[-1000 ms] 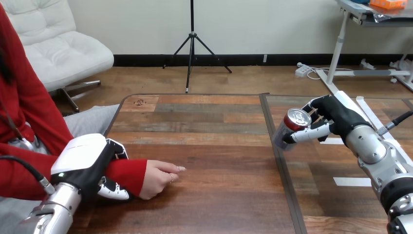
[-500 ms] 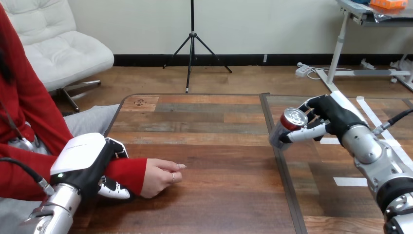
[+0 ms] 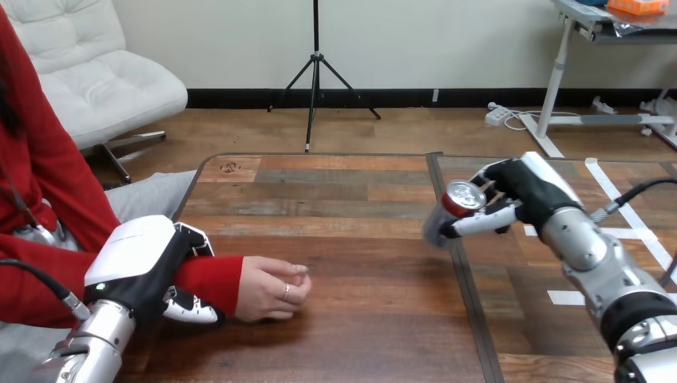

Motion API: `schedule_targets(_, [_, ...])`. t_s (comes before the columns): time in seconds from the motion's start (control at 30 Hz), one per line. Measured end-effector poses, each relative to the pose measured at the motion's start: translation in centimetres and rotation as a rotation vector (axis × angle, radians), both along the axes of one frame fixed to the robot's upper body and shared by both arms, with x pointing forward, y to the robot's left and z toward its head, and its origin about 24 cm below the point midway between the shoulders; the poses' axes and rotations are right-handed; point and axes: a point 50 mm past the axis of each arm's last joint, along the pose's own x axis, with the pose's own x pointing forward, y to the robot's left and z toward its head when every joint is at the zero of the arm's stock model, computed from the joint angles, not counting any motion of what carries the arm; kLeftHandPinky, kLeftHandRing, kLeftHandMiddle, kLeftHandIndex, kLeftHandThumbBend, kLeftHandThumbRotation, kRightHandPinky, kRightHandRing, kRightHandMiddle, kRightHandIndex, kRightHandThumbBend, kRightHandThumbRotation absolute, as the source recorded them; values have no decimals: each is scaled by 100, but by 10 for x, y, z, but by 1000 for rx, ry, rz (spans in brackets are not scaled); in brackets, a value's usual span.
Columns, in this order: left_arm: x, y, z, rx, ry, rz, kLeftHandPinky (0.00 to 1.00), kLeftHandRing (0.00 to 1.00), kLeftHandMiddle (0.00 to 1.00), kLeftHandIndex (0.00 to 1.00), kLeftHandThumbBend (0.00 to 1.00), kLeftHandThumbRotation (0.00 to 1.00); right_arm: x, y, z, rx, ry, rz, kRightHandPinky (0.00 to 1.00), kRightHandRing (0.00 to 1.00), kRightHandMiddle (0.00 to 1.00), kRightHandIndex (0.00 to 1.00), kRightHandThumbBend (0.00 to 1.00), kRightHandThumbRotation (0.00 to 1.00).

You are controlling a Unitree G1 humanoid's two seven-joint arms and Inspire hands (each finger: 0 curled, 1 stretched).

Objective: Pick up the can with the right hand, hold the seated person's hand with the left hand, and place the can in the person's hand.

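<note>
My right hand [image 3: 523, 191] is shut on a can [image 3: 457, 205] with a red rim and silver top, held tilted above the table near the seam between the two boards. At the left, my left hand [image 3: 152, 267] is curled round the person's red-sleeved wrist [image 3: 209, 283]. The person's hand [image 3: 271, 289] rests on the table [image 3: 343, 239] with its fingers loosely curled. The can is well to the right of that hand and apart from it.
A dark seam [image 3: 451, 239] runs front to back through the table just under the can. White tape strips [image 3: 571, 297] lie on the right board. The person sits at the table's left side.
My right hand has carried the can leftward, toward the seam and the person's hand. The person's fingers have opened out a little. My left hand keeps its hold on the wrist.
</note>
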Motion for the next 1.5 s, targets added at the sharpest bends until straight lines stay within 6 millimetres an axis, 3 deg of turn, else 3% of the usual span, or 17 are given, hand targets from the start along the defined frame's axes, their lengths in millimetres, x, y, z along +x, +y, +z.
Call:
schedule_targets(0.7, [2,-9,6,-37,-37,-14,26,31,36,37,76,0,1,33,-7,32,10,74,29,34,40,45,74,0])
schedule_targets(1.5, [6,-16,10,-80,-68,-6,27,32,36,37,77,0,6,64,6,65,-62,191,28,33,40,45,74,0])
